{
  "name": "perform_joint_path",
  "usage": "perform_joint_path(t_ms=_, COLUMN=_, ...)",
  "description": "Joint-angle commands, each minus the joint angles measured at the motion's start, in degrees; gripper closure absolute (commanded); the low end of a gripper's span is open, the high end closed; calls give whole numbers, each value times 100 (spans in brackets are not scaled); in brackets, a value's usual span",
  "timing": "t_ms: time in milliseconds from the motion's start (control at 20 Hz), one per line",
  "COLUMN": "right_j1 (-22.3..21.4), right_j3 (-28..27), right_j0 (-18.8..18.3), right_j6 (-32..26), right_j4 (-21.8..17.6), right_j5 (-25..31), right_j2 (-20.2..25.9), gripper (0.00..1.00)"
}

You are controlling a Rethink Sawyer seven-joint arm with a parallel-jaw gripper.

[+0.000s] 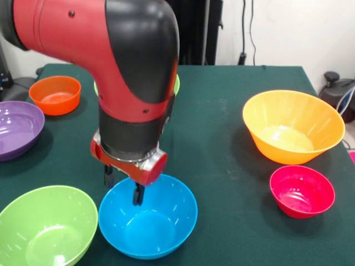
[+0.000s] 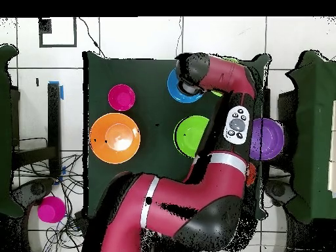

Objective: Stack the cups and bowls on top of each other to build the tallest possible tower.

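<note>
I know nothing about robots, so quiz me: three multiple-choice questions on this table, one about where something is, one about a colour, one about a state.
1. Over which bowl does the gripper hang?
A. the large orange bowl
B. the blue bowl
C. the purple bowl

2. What colour is the small bowl beside the large orange bowl in the front view?
A. pink-red
B. white
C. black

3. What is inside the blue bowl?
A. a stacked bowl
B. a cup
C. nothing but the dark jaws reaching in over the rim

Answers: 1 B, the arm ends over the blue rim. 2 A, the small pink-red bowl sits next to it. 3 C, its bottom shows bare.
</note>
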Motion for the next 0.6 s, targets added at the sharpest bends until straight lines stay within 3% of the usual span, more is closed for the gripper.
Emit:
perform_joint_path(t_ms=50, right_j1=445, right_j3=-190, right_j0=-6, right_j6=610, right_j4=-39, right_j5=-166, right_j2=406, gripper=0)
perform_joint_path(t_ms=600, right_j1=607, right_j3=-115, right_j0=-38, right_j6=666, right_j4=-28, right_j5=-421, right_j2=370, gripper=0)
